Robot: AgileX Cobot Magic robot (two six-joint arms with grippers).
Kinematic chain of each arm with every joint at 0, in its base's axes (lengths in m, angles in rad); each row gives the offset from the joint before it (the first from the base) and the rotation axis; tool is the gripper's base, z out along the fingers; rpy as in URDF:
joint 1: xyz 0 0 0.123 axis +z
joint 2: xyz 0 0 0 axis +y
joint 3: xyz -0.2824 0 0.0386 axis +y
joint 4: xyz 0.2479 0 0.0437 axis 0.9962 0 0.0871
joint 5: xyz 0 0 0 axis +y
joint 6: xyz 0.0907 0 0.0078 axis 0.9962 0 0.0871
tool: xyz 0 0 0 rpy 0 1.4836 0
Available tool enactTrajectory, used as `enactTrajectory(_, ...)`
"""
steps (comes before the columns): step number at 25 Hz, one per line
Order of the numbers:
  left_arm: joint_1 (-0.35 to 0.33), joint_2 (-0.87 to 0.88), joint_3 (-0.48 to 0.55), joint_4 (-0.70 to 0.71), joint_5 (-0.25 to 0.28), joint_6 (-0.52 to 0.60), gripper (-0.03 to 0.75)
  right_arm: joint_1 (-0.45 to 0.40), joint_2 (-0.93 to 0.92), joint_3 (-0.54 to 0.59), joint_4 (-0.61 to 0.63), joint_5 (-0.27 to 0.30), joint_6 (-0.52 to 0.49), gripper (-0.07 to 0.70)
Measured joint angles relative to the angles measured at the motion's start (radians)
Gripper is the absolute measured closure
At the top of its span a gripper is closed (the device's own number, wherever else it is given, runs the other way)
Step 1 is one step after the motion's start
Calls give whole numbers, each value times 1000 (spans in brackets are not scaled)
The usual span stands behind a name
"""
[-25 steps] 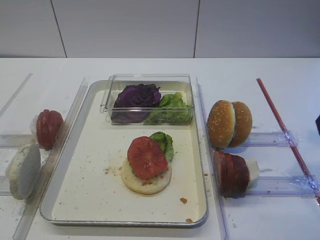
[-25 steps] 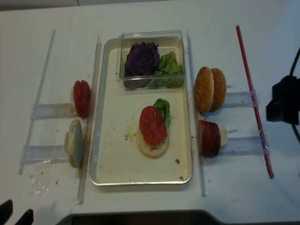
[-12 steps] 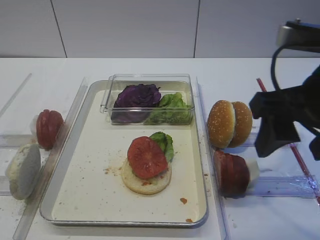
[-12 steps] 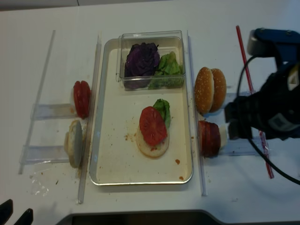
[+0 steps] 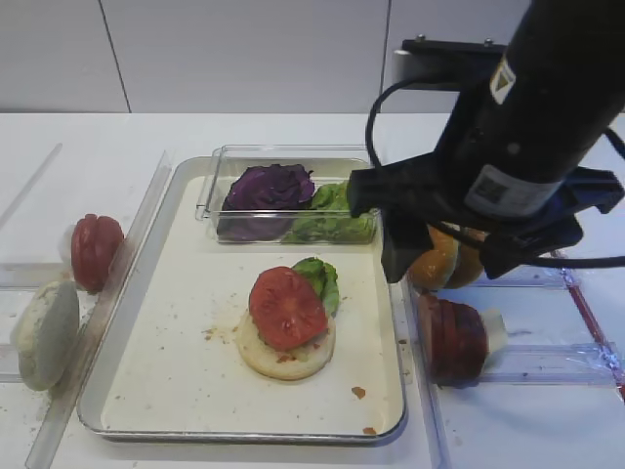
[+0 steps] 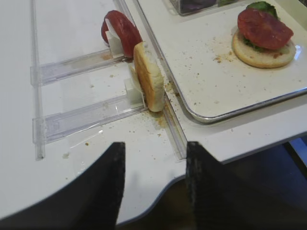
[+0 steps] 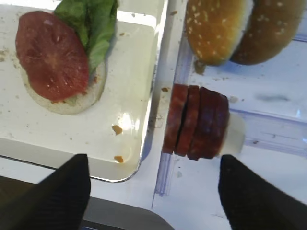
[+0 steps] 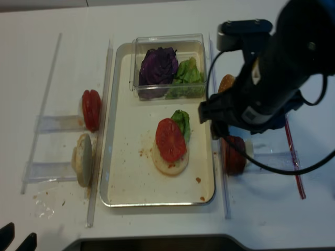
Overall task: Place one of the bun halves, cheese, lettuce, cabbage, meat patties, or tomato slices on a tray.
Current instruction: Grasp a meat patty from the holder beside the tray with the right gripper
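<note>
The silver tray [image 5: 186, 371] holds a pale bun half [image 5: 288, 354] topped with lettuce [image 5: 320, 278] and a tomato slice [image 5: 286, 307]. Meat patties [image 7: 195, 122] stand on edge in a clear rack just right of the tray, below two sesame bun halves [image 7: 220, 28]. My right gripper [image 7: 153, 199] hovers over the sesame buns and the patties, open, nothing between its fingers [image 7: 62, 191]. More tomato slices [image 6: 122, 31] and a pale bun half [image 6: 148, 76] stand in the left racks. My left gripper [image 6: 152, 191] is open over the table's front edge. Cheese is out of view.
A clear plastic box [image 5: 210, 195] at the tray's far end holds purple cabbage [image 5: 266, 191] and lettuce [image 5: 337, 210]. Clear plastic rails [image 8: 99, 130] flank the tray. A red strip [image 8: 294, 170] lies at far right. My right arm [image 5: 518, 137] hides most of the sesame buns from above.
My right arm has swung in from the right edge and now hangs over the sesame buns and patties. The food and the left gripper have not moved.
</note>
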Motion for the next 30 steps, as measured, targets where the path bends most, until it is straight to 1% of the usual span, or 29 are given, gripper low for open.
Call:
enactTrajectory(2,0,0,0,0,0,0,428,14,31,-14,-2,-6,2,60)
enactTrajectory(6,0,0,0,0,0,0,428,16,66,-21,-6,-16,2,60)
enactTrajectory(12,0,0,0,0,0,0,428,16,69,-21,-8,-47,4,60)
enactTrajectory(19,0,0,0,0,0,0,428,16,69,-21,-8,-45,4,60)
enactTrajectory(20,0,0,0,0,0,0,428,16,69,-21,-8,-42,11,60)
enactTrajectory(25,0,0,0,0,0,0,428,16,81,-21,-8,-23,111,60)
enactTrajectory(30,0,0,0,0,0,0,428,16,124,-21,6,-12,124,60)
